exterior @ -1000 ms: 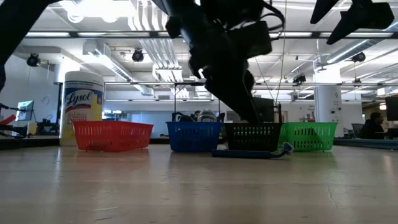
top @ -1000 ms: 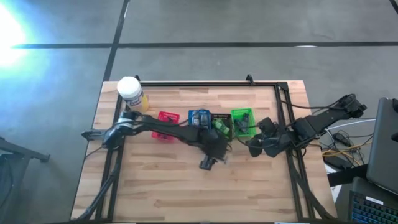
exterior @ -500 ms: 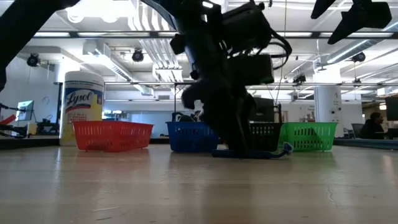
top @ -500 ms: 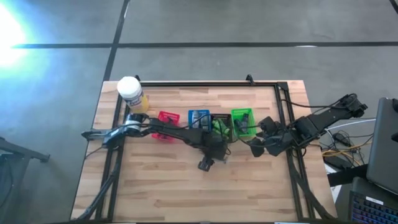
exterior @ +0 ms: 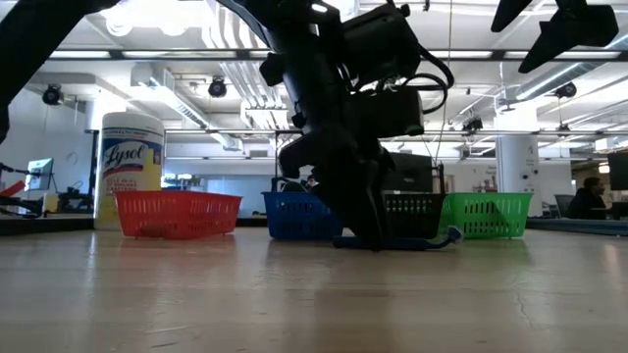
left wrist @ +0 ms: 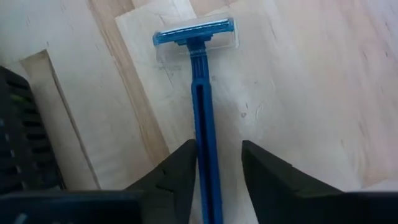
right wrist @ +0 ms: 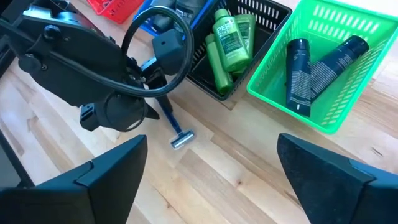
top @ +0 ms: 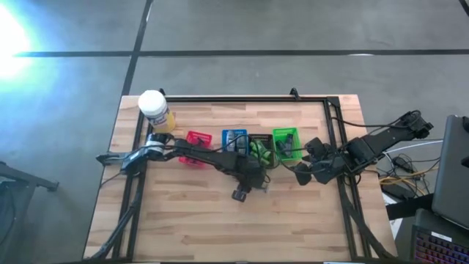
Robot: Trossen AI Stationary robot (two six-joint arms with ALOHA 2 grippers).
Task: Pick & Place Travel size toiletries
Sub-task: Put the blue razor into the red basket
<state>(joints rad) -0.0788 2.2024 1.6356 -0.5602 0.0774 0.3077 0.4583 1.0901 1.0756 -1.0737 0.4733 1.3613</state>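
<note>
A white-lidded yellow jar [top: 154,110] stands at the back left corner of the pale plank worktop [top: 183,227], which is framed by a thin dark rail. Along the back half runs a row of slotted plastic baskets: red basket [top: 194,140], blue basket [top: 234,138], black basket [right wrist: 249,46] and green basket [top: 286,141], set close side by side.

The left gripper [left wrist: 216,177] is down at the middle of the table, just in front of the black basket. Its two dark wedge-shaped fingers are spread, one on each side of the handle of a blue razor [left wrist: 202,106] — whether they touch the handle I cannot tell. The razor lies flat on the wood, a slim ribbed handle ending in a wide clear-edged head that points right, toward the green basket's side.

The black basket holds glossy green bottles [right wrist: 229,40] with printed labels; the green basket holds two dark tubes [right wrist: 314,62] lying at a slant.

The right gripper [right wrist: 211,168] hovers above the table near the right edge, in front of the green basket, its broad flat fingers wide apart and holding nothing.

The front half of the worktop is bare wood — open room on all sides of the razor except toward the baskets.
</note>
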